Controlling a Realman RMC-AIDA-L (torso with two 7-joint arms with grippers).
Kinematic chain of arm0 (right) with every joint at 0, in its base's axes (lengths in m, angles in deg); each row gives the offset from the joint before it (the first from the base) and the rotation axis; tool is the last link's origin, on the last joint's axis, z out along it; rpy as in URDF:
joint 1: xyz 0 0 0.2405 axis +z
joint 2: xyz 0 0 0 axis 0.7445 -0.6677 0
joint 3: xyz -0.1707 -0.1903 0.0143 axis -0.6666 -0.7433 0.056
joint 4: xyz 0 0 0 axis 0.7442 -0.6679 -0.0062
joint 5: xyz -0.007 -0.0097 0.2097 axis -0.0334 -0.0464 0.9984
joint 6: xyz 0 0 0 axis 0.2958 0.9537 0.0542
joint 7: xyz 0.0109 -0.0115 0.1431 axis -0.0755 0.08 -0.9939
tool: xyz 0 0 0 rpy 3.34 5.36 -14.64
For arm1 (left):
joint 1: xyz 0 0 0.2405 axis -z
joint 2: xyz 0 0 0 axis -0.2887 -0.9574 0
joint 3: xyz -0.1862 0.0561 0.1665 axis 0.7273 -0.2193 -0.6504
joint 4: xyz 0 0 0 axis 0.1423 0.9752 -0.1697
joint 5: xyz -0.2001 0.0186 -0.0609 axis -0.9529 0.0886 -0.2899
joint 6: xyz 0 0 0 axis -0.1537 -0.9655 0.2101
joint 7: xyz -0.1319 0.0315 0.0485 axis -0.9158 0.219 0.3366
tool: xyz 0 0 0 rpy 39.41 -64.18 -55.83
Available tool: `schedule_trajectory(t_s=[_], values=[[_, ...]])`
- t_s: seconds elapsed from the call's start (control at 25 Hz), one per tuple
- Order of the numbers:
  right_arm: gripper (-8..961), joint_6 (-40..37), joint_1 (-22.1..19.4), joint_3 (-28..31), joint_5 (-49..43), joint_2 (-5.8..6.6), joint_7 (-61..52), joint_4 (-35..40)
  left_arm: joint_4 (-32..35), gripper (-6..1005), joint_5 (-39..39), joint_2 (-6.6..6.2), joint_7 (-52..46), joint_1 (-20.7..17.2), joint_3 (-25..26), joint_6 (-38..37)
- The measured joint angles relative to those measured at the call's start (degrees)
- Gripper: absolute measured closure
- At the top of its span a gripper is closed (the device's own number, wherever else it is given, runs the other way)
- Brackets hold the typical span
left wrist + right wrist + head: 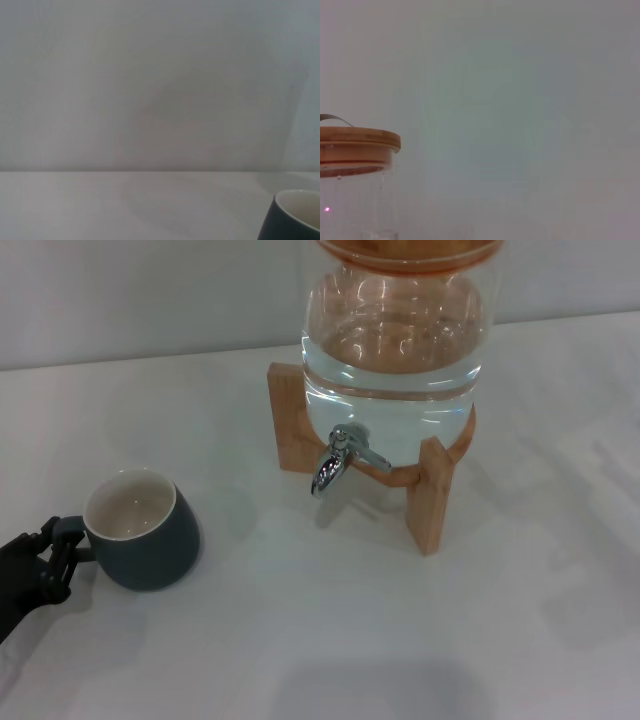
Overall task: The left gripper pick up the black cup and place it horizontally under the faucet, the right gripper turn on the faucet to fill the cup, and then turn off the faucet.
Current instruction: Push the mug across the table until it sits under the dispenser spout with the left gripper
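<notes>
None of the three steps looks finished yet, as far as these views show; the squat, rounded dark charcoal mug with its cream-white inside, the black cup (141, 532), stands upright on the white tabletop (330, 640) at the robot's left, well apart from the small shiny chrome faucet (338, 460) on the large clear glass water jar (398, 350), which sits part-filled on its wooden stand (428, 502); the space under the spout is bare, and no water is seen running; the black two-fingered left gripper (55, 558) sits at the cup's small loop handle (72, 536), its fingers appearing to lie on either side of the handle or against it, but whether they have closed on it I cannot tell; the left wrist view catches only the cup's rim and dark wall at one corner; the right gripper shows in no view, its wrist camera seeing just the jar's wooden lid (357, 145); I judge that grasping, carrying the cup under the spout, opening and closing the lever all remain.
</notes>
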Motion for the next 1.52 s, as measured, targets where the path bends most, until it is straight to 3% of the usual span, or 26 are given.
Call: schedule_trajectory(t_s=[0.36,0.84,1.52], values=[[140,0.0,0.0,-0.2,0.0,-0.09,0.1,-0.3,-0.2,814,1.0,-0.16,0.8,1.4,0.0,-0.5],[141,1.1,0.0,-0.6,0.0,-0.18,0.2,-0.1,0.3,820,7.2,-0.13,1.0,7.1,-0.1,-2.7],[140,2.6,0.5,-1.7,0.0,-0.26,0.3,-0.5,5.0,820,13.1,0.09,1.7,11.5,-0.1,2.1]])
